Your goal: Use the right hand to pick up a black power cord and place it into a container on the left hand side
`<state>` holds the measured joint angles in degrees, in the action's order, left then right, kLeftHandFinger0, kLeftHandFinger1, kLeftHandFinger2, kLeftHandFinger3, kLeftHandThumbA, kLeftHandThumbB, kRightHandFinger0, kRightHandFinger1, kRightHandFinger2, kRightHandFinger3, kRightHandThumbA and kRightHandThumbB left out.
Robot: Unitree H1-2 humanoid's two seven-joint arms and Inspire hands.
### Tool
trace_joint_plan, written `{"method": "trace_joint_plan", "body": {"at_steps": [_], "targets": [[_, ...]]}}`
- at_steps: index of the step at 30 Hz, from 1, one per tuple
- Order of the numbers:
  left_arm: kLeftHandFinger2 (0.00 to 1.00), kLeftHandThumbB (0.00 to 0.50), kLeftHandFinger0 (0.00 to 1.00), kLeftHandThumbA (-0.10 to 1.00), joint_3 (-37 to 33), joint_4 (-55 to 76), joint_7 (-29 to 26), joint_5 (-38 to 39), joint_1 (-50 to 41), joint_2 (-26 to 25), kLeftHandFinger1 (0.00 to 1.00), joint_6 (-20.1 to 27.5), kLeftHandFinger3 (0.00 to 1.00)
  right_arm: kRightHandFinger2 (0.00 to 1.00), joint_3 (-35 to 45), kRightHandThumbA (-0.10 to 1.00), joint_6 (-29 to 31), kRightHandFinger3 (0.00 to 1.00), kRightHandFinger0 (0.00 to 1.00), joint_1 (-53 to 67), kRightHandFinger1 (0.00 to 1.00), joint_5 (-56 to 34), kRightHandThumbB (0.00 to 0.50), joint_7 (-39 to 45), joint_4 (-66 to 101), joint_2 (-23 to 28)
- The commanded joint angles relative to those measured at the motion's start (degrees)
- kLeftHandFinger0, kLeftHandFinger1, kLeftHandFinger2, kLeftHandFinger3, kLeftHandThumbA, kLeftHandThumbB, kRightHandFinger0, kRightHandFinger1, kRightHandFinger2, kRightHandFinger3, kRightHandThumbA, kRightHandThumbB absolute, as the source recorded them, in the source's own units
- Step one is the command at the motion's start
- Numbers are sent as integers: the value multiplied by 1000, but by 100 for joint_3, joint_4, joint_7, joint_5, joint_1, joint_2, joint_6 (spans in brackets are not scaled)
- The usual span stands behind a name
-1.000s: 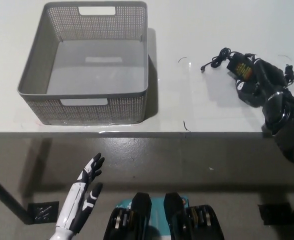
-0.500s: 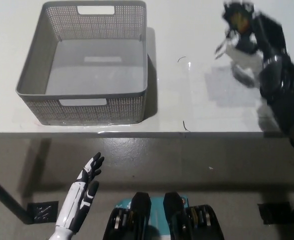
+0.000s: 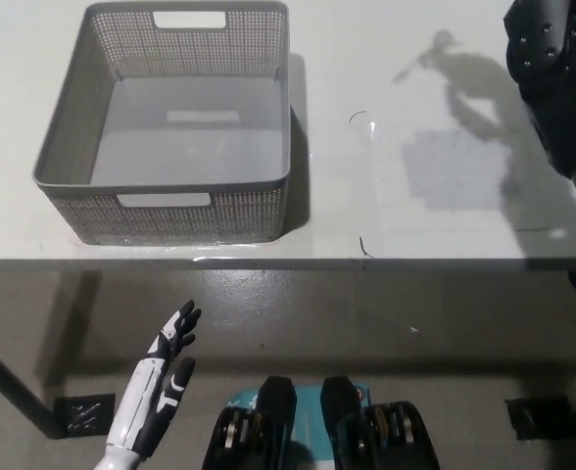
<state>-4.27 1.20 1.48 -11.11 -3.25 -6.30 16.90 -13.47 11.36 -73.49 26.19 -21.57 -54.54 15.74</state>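
Across the upper part of the head view runs the white desk [image 3: 445, 220], its near edge crossing the picture from side to side, with grey floor [image 3: 366, 313] below it. On the desk's left half, close to the near edge, stands the grey mesh container [image 3: 72, 137], a rectangular basket with perforated walls and a cut-out handle in each of its near and far walls. Its inside shows only the bare grey bottom. To the right of it, the desk top carries a faint grey square patch [image 3: 455, 171] and, towards the far right corner, a dark shadow [image 3: 464, 73] cast on the white surface. Two small dark marks lie on the desk, one near the middle and one at the near edge.

The black right arm [image 3: 552, 88] comes up along the desk's right edge and leaves the picture at the top right corner. The right hand itself is outside the picture, so whether it is open or closed on anything cannot be told. The black power cord cannot be seen anywhere on the desk or in the container.

The white left hand [image 3: 166, 377] rests low at the lower left, below the desk's near edge and over the floor, open with its fingers spread and holding nothing.
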Motion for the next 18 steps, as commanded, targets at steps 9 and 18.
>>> {"method": "trace_joint_plan", "body": {"at_steps": [9,18], "targets": [[1000,10,1000,969,-30,-6,-29,-59,-61,-35,1000,216,1000,679,-65,-100,-70,818,0,-820,248,22,181,47,395,-935],[1000,58,1000,952,-73,117,50,4,-147,-30,1000,22,1000,676,-132,-100,-132,781,0,-873,187,33,150,2,-39,-1788]]}}
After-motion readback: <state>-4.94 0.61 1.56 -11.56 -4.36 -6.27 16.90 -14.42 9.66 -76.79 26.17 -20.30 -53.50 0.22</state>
